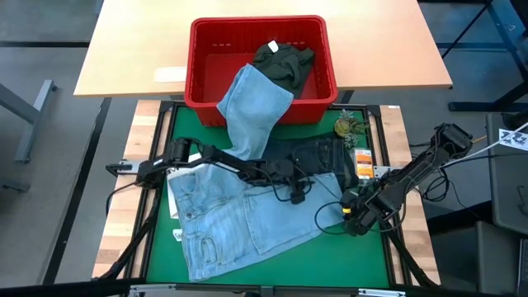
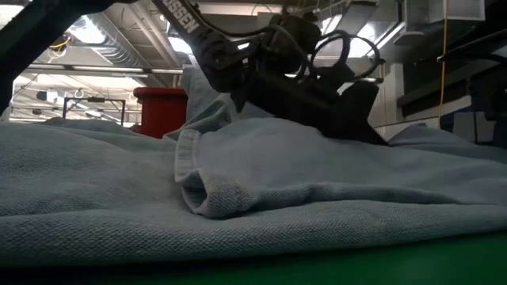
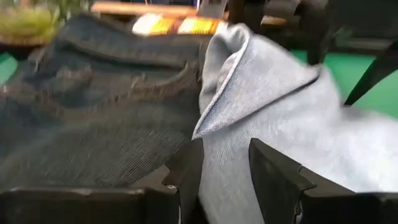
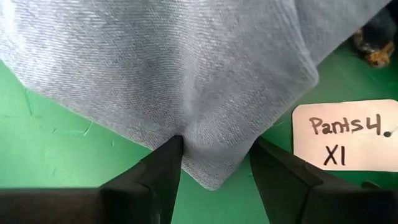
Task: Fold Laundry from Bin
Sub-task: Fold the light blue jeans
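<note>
A pair of light blue jeans (image 1: 235, 223) lies spread on the green mat, its waistband toward the near left. A light blue leg (image 1: 252, 107) drapes over the near rim of the red bin (image 1: 206, 37), which holds a dark olive piece (image 1: 285, 62). Dark jeans (image 1: 322, 157) lie flat at centre right. My left gripper (image 1: 299, 183) reaches in from the left and is shut on a raised fold of light blue denim. My right gripper (image 1: 346, 216) points down at the jeans' right edge, shut on a corner of it. My left gripper pinches a raised fold of the light blue jeans (image 3: 224, 143) between its two fingers, coming in low from the table's left. The fold's edge (image 3: 217, 93) stands up beyond the fingertips, beside the dark jeans (image 3: 93, 118). The rest lies on the table. My right gripper has a corner of the light blue jeans (image 4: 214, 149) between its two fingers, from above, pointing down. Creases in the denim run toward one fingertip (image 4: 174, 152). The corner's tip (image 4: 211, 183) rests on the green mat.
A white paper tag (image 4: 345, 143) marked "Pants4 X1" lies on the mat beside the right gripper. Orange and white tags (image 1: 363, 161) and a small greenish object (image 1: 348, 125) sit at the mat's far right. Bare green mat (image 1: 346, 256) shows at the near right.
</note>
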Robot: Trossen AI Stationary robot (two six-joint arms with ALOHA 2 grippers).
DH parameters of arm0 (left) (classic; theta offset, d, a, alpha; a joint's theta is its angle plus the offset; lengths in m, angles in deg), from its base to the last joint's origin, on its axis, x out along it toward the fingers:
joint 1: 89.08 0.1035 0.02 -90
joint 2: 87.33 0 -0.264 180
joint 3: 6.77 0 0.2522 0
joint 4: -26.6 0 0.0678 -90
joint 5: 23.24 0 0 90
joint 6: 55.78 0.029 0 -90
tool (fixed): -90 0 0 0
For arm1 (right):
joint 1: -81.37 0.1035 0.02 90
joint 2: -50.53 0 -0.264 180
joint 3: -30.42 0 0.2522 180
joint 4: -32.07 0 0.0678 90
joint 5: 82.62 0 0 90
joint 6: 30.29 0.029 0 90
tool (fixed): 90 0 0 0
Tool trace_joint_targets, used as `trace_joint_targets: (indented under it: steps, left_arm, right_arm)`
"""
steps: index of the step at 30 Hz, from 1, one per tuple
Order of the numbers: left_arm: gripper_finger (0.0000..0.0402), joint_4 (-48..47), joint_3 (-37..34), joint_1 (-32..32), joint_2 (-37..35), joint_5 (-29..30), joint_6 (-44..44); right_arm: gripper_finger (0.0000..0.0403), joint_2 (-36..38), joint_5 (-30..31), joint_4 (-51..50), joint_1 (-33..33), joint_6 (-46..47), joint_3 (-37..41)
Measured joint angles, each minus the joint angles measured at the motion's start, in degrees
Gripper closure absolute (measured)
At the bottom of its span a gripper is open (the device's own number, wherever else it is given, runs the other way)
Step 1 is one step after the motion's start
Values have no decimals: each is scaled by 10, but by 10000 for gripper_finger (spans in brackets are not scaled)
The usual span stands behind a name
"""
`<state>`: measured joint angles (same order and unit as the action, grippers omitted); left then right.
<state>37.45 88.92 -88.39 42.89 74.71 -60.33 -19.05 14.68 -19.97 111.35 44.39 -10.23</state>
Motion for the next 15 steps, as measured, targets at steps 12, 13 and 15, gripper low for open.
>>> trace_joint_targets:
  steps: [12, 13, 15]
  left_arm:
    - [271, 0, 11, -6, -6, 4, 36]
    - [271, 0, 15, -9, -6, 5, 39]
    - [271, -1, 27, -15, -6, 5, 48]
  right_arm:
    - [212, 5, -55, -91, 1, -30, -66]
    - [212, 8, -53, -116, 1, -35, -89]
    - [212, 10, -42, -173, 1, -47, -126]
